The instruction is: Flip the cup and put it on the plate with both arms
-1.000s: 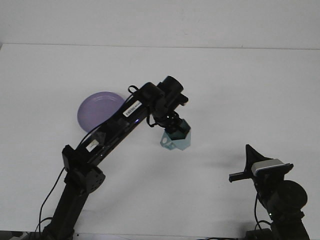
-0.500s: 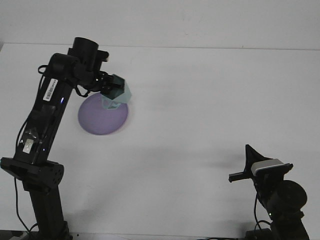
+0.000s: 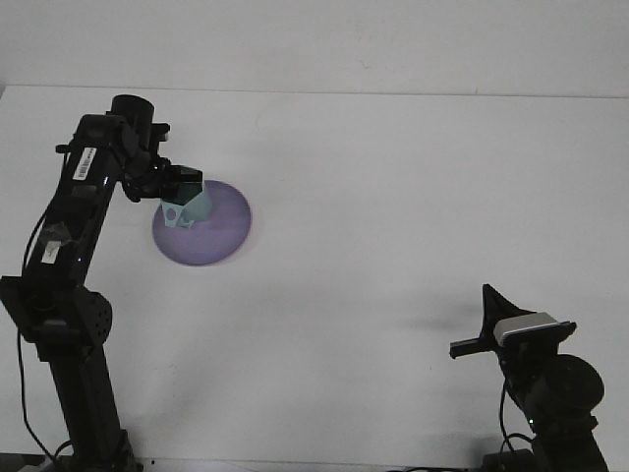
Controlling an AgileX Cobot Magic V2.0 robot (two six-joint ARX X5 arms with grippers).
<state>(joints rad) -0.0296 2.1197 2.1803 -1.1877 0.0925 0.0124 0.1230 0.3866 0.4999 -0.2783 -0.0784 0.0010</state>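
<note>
Right hand [image 3: 486, 320]: nearest the camera, low in the lower right corner of the front view, raised on its black arm above the bench; its dark fingers [image 3: 488, 303] stand spread apart, one pointing up and one lying out to the left, with nothing between them.
Right arm [image 3: 550, 393]: black, folded low at the bench's near edge, with a pale grey block just behind the hand; well apart from the cup and plate.
Left arm [image 3: 69, 246]: black, rising from its base at the lower left, up along the left side, then bending to the right at the top; a white label shows on the upper link and cables run along it.
Left hand [image 3: 175, 195]: at the end of that arm, pointing right and down over the plate's left part; closed around the cup, gripping it at its upper end.
Cup [image 3: 187, 206]: pale teal, faceted, tilted, held over the left part of the plate; whether its base touches the plate cannot be told.
Plate [image 3: 221, 231]: round, purple, lying flat on the bench at upper left, partly covered by cup and hand.
Bench [image 3: 393, 197]: white, plain, stretching back to a pale wall.
</note>
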